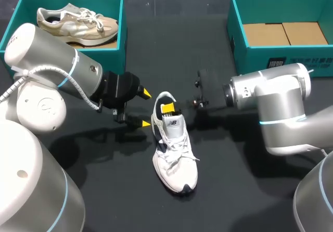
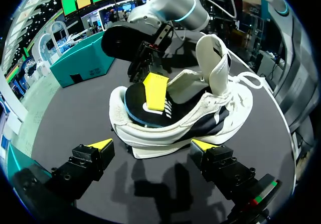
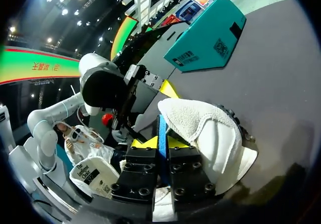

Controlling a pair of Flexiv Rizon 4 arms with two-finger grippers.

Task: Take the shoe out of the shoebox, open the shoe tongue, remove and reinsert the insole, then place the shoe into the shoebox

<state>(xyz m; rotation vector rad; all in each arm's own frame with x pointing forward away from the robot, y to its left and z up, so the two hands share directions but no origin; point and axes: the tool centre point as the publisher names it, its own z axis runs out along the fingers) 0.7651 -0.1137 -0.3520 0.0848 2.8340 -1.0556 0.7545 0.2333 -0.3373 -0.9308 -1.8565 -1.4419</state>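
Note:
A white shoe [image 1: 175,154] lies on the black table, its heel toward the far side. Its tongue [image 2: 213,63] stands pulled up. The dark insole [image 2: 143,108] with a blue edge is lifted at the heel opening. My right gripper [image 1: 167,107] reaches into that opening from the right. In the right wrist view the right gripper [image 3: 161,142] is shut on the insole's thin blue edge [image 3: 161,126], beside the fleecy heel collar [image 3: 200,126]. My left gripper [image 1: 146,108] stands open just left of the heel; the left gripper [image 2: 152,146] has its yellow tips both on the left side of the heel, apart from it.
A teal shoebox [image 1: 123,31] at the back left holds a beige shoe [image 1: 78,21]. A second teal shoebox [image 1: 239,39] at the back right has only a cardboard floor showing. Bare table lies in front of the white shoe.

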